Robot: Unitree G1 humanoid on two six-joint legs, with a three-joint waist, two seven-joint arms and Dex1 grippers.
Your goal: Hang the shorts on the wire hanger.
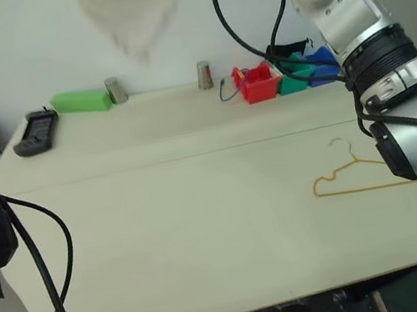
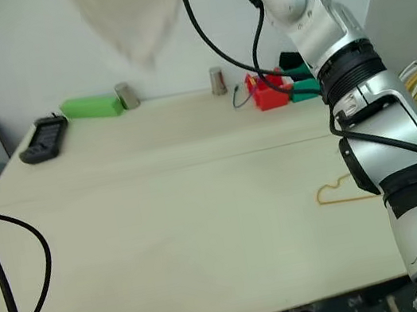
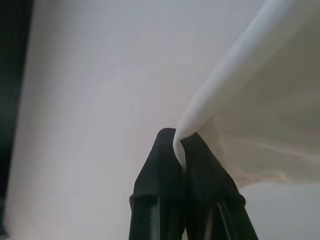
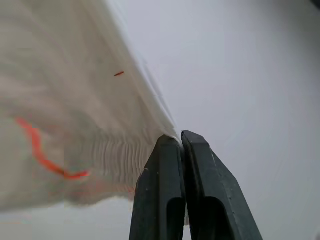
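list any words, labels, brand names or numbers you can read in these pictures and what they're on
No text can be read in any view.
The shorts, pinched by both the left gripper and the right gripper, carry a red curved mark and a small red dash: marks, not letters.
The dark handheld device may have keys or a screen, too small to read.
The green box and the red bin show no label.

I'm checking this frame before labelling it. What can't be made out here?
- The shorts: top cut off by the head views' upper edge, so their full shape is hidden.
- The wire hanger: its right end is behind the right arm.
- Left gripper and right gripper: each pinches a fabric edge; which part of the shorts is unclear.
- Red bin: contents too small.
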